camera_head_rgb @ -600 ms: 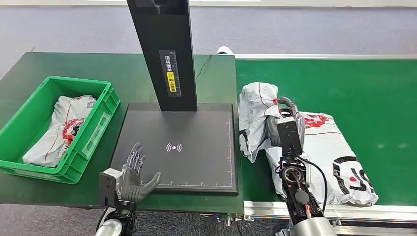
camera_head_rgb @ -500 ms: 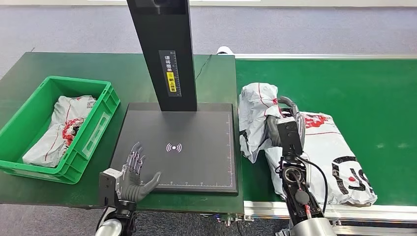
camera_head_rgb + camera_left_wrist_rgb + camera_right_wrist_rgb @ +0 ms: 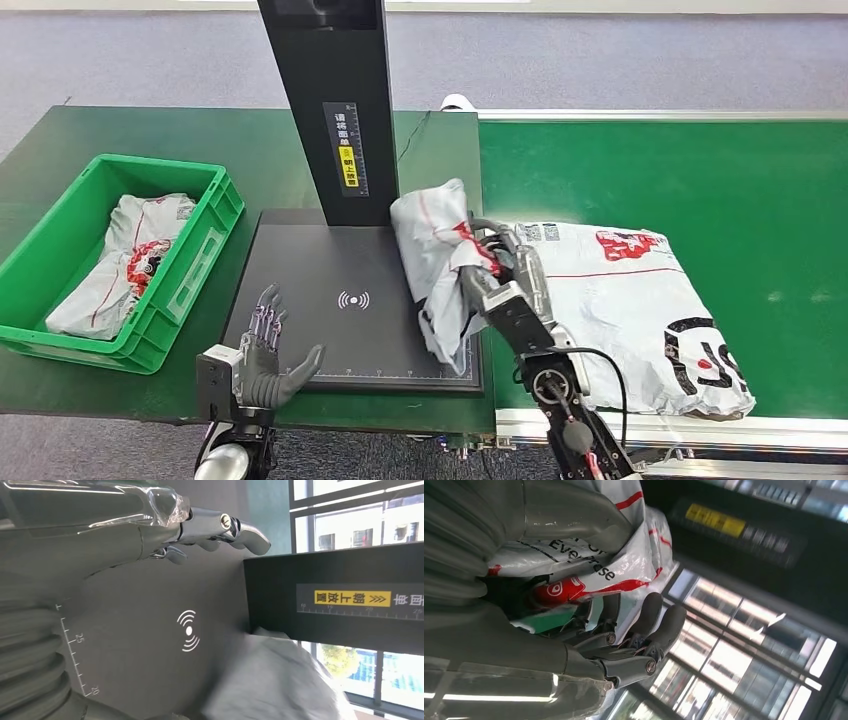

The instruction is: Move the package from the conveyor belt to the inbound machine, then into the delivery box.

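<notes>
My right hand (image 3: 497, 277) grips a crumpled white package (image 3: 435, 262) with red markings and holds it above the right edge of the black inbound machine plate (image 3: 340, 320). In the right wrist view the thumb and dark fingers (image 3: 644, 625) wrap around this package (image 3: 589, 570). The left wrist view catches the package (image 3: 270, 680) blurred beside the machine's black post (image 3: 340, 597). My left hand (image 3: 265, 355) is open, fingers spread, at the plate's near left corner. A second, larger white package (image 3: 630, 310) lies on the green conveyor belt (image 3: 700, 170).
The green delivery box (image 3: 60, 300) stands left of the machine and holds a white package (image 3: 130, 255). The machine's black post (image 3: 335, 110) rises from the plate's far edge. A metal rail (image 3: 700, 430) runs along the conveyor's near edge.
My right hand has lifted the crumpled package off the conveyor and carried it left over the machine plate's right edge. The larger package now lies uncovered. My left hand stayed put.
</notes>
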